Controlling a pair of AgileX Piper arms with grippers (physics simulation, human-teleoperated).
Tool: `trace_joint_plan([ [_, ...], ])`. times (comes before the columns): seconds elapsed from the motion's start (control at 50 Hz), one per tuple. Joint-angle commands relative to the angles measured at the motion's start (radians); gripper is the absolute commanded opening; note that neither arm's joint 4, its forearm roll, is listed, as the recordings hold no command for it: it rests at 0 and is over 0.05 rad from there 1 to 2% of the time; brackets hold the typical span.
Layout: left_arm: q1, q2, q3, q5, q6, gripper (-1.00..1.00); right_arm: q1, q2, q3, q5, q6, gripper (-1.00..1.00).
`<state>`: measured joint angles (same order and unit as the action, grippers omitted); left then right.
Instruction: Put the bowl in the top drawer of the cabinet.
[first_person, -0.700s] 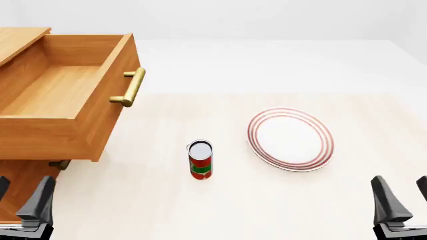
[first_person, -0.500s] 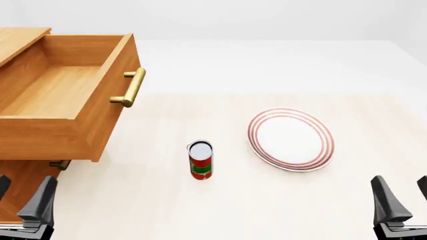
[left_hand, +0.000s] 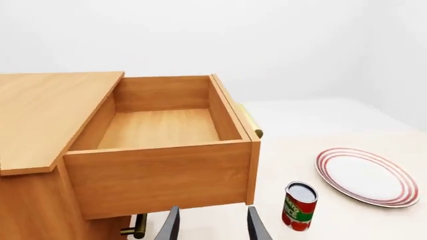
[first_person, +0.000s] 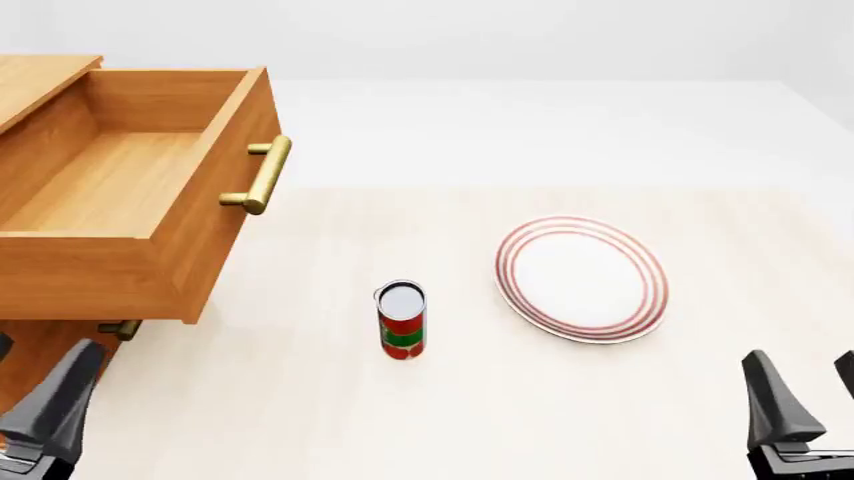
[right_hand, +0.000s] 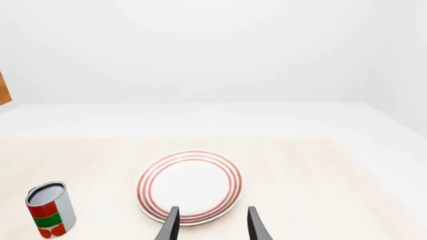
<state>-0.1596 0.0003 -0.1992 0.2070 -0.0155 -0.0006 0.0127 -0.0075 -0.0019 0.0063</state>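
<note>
The bowl is out of view in every picture. The cabinet (first_person: 38, 82) stands at the table's left, with its top drawer (first_person: 214, 215) pulled out and bare wood inside; a brass bar handle (first_person: 263, 175) is on its front. In the left wrist view the drawer (left_hand: 160, 180) fills the middle, beside the cabinet's flat top (left_hand: 47, 115). My left gripper (first_person: 27, 385) hangs open at the near left, below the drawer's corner, holding nothing. My right gripper (first_person: 807, 385) is open at the near right, and its fingers (right_hand: 172, 222) frame the plate's near edge.
A red and green can (first_person: 400, 320) stands upright mid-table. A flat white plate with red rings (first_person: 581, 278) lies to its right. The lower drawer's small brass handle (first_person: 120, 328) shows under the open drawer. Can (left_hand: 299, 206) and plate (left_hand: 367, 176) also show in the left wrist view.
My left gripper has tilted, and its fingertips are slightly higher in the front view. The right gripper, drawer, can and plate have not moved.
</note>
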Motion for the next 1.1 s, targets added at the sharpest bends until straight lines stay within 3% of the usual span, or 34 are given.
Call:
trace_joint_plan([
  [0.02, -0.096, 0.0, -0.133, 0.14, -0.015, 1.0, 0.0, -0.001, -0.001, 0.003, 0.0, 1.0],
  [0.18, -0.143, 0.004, -0.164, 0.2, -0.015, 1.0, 0.0, -0.005, -0.001, 0.006, 0.0, 1.0],
  [0.6, -0.272, 0.141, -0.326, 0.257, -0.102, 1.0, 0.0, -0.006, 0.0, 0.006, 0.0, 1.0],
  [1.1, -0.504, 0.321, -0.426, 0.234, -0.126, 1.0, 0.0, -0.004, -0.005, 0.009, 0.0, 1.0],
])
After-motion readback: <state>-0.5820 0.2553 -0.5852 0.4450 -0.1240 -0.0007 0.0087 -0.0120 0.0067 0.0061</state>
